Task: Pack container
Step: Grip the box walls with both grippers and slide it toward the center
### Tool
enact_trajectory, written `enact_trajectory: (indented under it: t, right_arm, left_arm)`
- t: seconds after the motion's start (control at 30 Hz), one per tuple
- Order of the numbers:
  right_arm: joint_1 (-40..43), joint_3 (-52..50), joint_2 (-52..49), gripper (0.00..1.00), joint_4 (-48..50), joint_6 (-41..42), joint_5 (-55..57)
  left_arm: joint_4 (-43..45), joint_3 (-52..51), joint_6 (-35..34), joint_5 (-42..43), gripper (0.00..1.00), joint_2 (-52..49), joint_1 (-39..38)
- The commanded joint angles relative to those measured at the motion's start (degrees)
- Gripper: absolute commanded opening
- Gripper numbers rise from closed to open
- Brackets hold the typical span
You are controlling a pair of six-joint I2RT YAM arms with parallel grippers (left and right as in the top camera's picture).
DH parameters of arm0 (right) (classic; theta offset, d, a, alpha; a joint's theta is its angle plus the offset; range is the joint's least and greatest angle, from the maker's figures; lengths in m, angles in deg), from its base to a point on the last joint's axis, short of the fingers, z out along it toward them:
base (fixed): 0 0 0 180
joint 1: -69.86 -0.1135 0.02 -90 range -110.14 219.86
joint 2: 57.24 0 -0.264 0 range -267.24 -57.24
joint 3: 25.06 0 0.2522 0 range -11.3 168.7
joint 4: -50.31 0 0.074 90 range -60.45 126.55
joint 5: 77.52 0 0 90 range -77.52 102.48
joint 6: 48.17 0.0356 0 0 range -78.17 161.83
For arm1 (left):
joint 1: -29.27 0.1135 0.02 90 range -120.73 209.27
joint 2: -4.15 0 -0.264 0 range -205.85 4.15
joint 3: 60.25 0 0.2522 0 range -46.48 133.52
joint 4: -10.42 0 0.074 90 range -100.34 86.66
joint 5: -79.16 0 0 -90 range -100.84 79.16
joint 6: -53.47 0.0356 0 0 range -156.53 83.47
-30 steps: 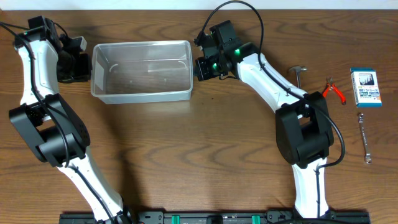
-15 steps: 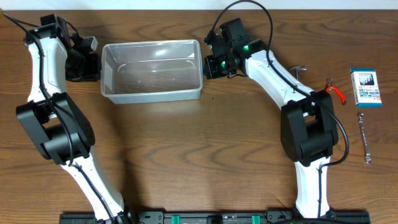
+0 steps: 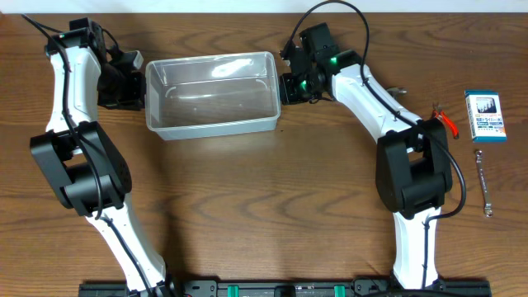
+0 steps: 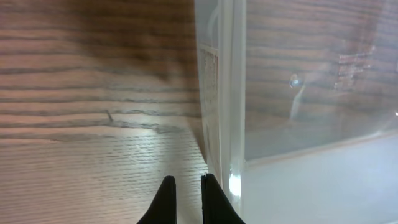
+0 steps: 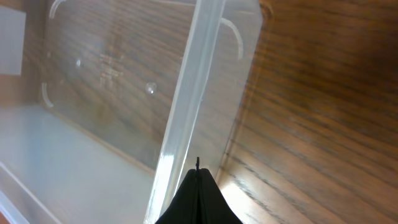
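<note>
Container [image 3: 206, 59] on wooden table [image 3: 247, 190], far middle, between both arms. Left gripper [image 3: 140, 89] jaws narrow, nothing between them, tips just beside its left end wall. Right gripper [image 3: 283, 87] closed to a point (against right-end rim)

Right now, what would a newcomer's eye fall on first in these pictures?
The clear rectangular plastic tub at the top middle of the brown wooden table stands out; it is empty. The left gripper and the right gripper, both shut, sit at its two short ends. Far right lie a small blue-and-white printed box, red-handled pliers and a slim metal wrench.
</note>
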Motion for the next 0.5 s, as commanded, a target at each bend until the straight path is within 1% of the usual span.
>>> enact_trajectory:
  t: [0.0, 0.17, 0.37, 0.47]
  right_arm:
    - [0.0, 2.0, 1.0, 0.01, 0.0, -1.3, -3.6]
    - [0.4, 2.0, 2.8, 0.01, -0.4, -1.9, -3.5]
    - [0.4, 2.0, 5.1, 0.01, -0.6, -2.1, 0.8]
    - [0.4, 2.0, 6.2, 0.01, -0.5, -3.3, 1.0]
  left_arm:
    - [-1.3, -0.2, 1.4, 6.5, 0.05, -1.2, -1.7]
    - [-2.6, -0.2, 1.6, 6.8, 0.06, -1.2, -1.7]
    - [-3.8, -0.2, 2.9, 6.8, 0.06, -1.1, -1.7]
    - [-3.8, -0.2, 2.9, 6.8, 0.06, -1.1, -1.7]
